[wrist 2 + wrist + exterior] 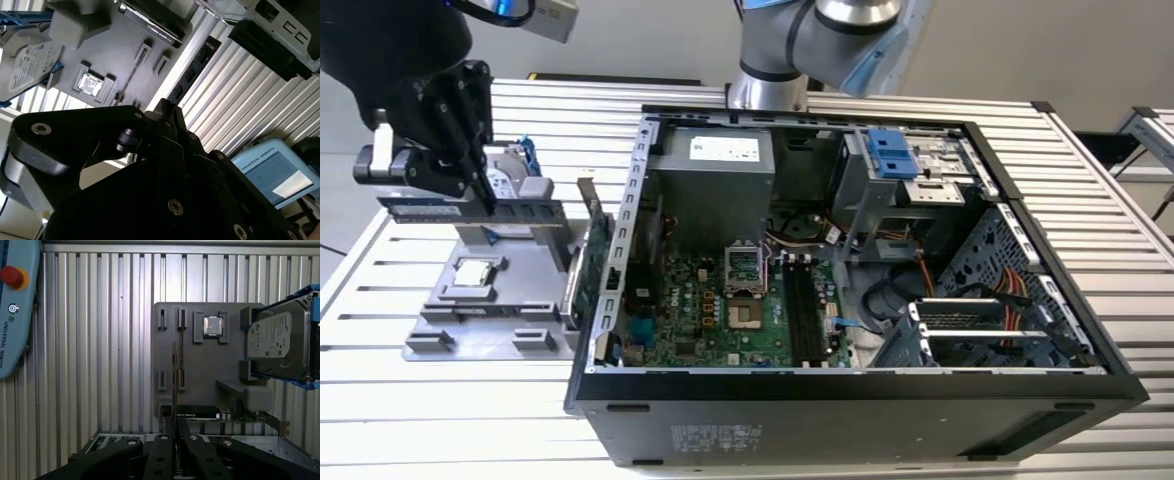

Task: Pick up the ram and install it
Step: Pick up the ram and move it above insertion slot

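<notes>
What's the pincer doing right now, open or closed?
Pincer: closed, holding the ram by its edge.

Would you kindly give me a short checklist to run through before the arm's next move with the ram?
1. Ram clamped in the end effector: ok, gripped near mid-length.
2. Ram lifted off the grey fixture: ok in the exterior view.
3. Ram attitude: ok, roughly level.
4. Computer case open above the motherboard: ok.
5. Memory slots ready: cannot tell; they look empty, latches unclear.
6. Upright card between fixture and case: not ok, may block a low path.
</notes>
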